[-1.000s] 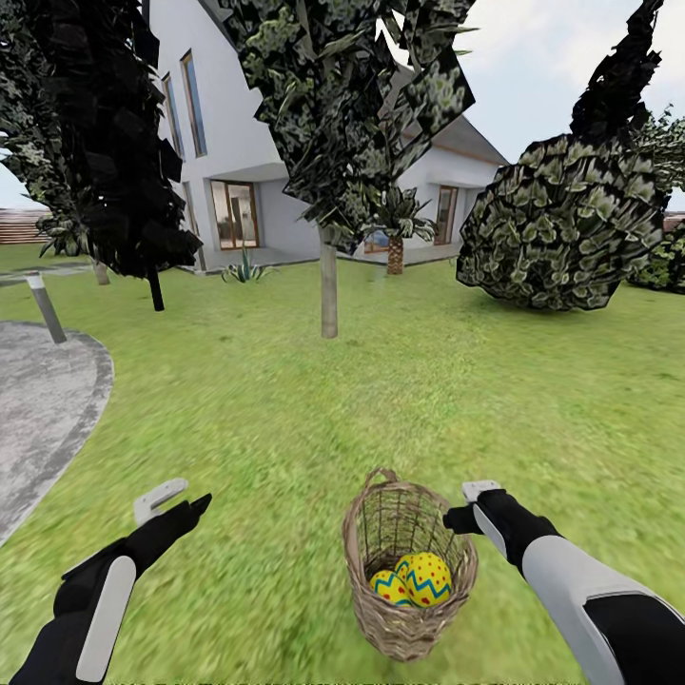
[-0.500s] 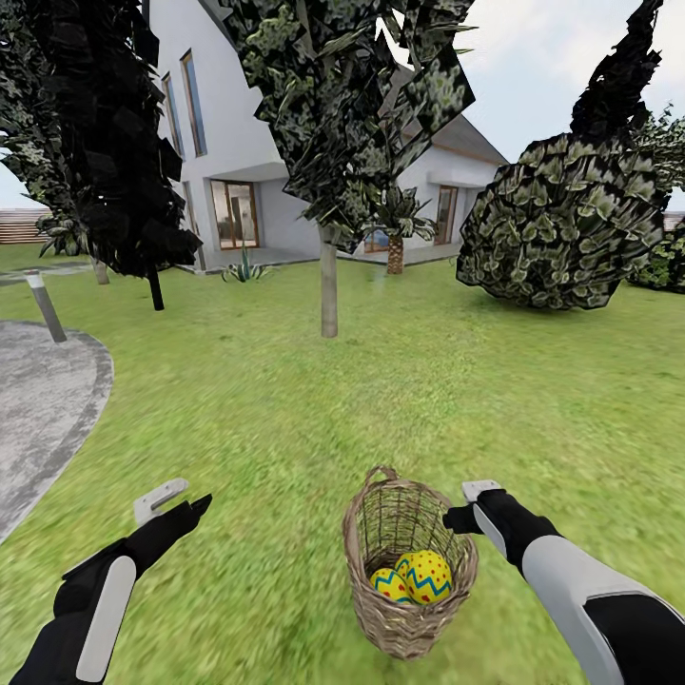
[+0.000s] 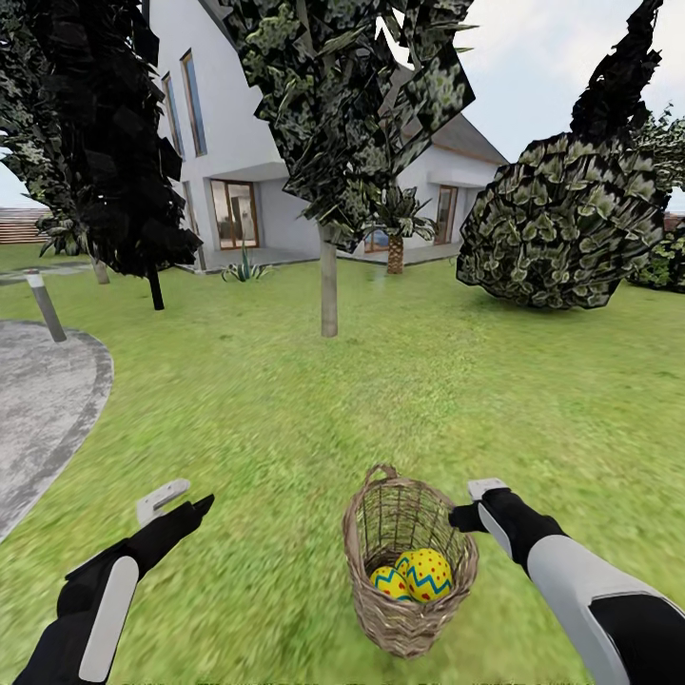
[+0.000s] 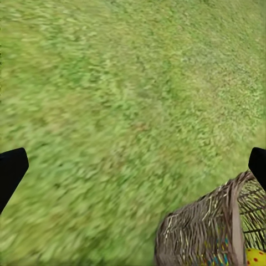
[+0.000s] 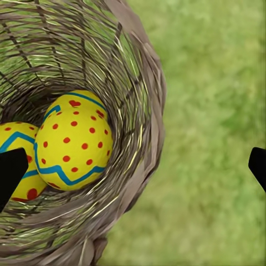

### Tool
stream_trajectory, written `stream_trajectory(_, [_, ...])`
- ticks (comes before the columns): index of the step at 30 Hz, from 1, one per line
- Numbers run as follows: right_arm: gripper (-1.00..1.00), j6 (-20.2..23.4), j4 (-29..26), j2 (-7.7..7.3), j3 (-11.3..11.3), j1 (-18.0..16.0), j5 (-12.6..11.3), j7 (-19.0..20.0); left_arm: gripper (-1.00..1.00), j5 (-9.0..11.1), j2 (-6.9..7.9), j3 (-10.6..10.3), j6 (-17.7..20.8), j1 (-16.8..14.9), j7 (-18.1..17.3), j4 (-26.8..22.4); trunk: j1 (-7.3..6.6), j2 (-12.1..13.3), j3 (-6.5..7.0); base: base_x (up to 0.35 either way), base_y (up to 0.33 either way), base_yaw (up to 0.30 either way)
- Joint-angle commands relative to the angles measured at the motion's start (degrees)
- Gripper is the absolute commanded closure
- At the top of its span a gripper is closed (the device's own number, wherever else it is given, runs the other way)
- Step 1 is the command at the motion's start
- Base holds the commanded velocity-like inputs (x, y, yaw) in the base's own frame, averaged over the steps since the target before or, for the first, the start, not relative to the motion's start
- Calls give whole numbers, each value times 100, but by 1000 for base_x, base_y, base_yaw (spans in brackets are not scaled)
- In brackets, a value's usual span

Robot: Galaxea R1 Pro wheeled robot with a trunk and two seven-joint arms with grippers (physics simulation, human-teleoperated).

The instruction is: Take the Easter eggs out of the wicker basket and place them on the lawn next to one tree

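Barely shifted since a second ago, the right hand (image 3: 466, 504), fingers apart, hovers beside the wicker basket (image 3: 411, 561), Easter eggs (image 3: 416, 577) still inside, ungrasped.

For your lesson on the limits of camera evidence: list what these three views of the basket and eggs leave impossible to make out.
1. Third Easter egg: in the head view the wicker basket shows only part of it; its weave and the top eggs hide anything beneath.
2. Left gripper in its wrist view: fingertips cut off by the picture's edges.
3. Right gripper likewise: only dark tips show at the edges.
4. Basket in the left wrist view: cut off by the corner.
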Motion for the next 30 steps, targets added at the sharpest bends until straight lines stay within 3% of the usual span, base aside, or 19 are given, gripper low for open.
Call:
stream_trajectory(1, [-100, 33, -11, -7, 47, -2, -20, 5, -100, 57, -2, 8, 32, -4, 23, -6, 22, -44, -24, 0, 0, 0])
stream_trajectory(30, [-100, 34, -11, -9, 46, -2, -20, 4, -100, 57, 7, 8, 32, -6, 23, -18, 659, -1207, -545, 0, 0, 0])
